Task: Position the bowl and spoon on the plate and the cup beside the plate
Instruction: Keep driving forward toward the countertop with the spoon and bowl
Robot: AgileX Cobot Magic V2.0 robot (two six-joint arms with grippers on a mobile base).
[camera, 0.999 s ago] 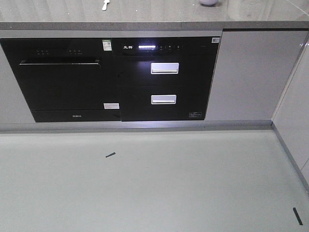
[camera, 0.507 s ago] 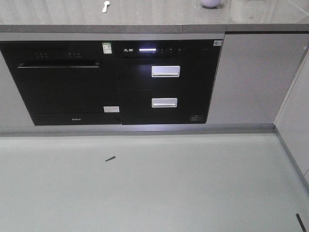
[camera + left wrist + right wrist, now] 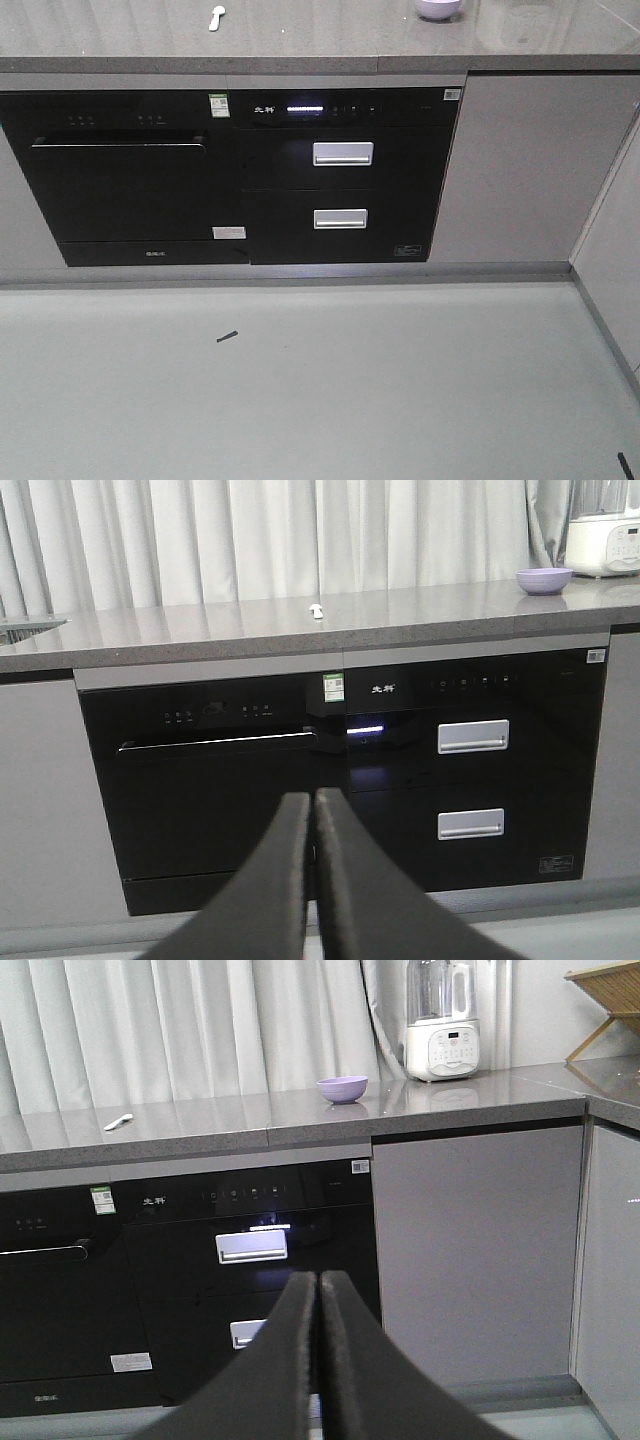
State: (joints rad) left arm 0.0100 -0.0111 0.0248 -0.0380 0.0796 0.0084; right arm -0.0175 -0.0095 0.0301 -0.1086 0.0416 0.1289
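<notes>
**Robot faces a kitchen counter, both jaws shut and empty**

A grey counter [image 3: 330,40] runs across the top of the front view, above black built-in appliances [image 3: 230,170] and a pale floor [image 3: 300,380]. The spoon [image 3: 217,16] lies flat toward the counter's left part. The bowl [image 3: 438,8] stands upright toward the counter's right part, well apart from the spoon. No plate or cup shows in any view, so their places cannot be told. In the right wrist view a white blender [image 3: 440,1030] stands on the counter further right than the bowl, before pale curtains [image 3: 180,1030].

Each wrist view shows its own jaws, left jaws and right jaws alike, pressed together along their length and holding nothing. Both pairs sit low, below the counter's top, and well apart from anything on it. That fits a robot standing off from the counter: with nothing in reach, neither pair has reason to open. By this judgement nothing is arranged yet. The next step likely calls for nearing the counter and finding the plate.
</notes>
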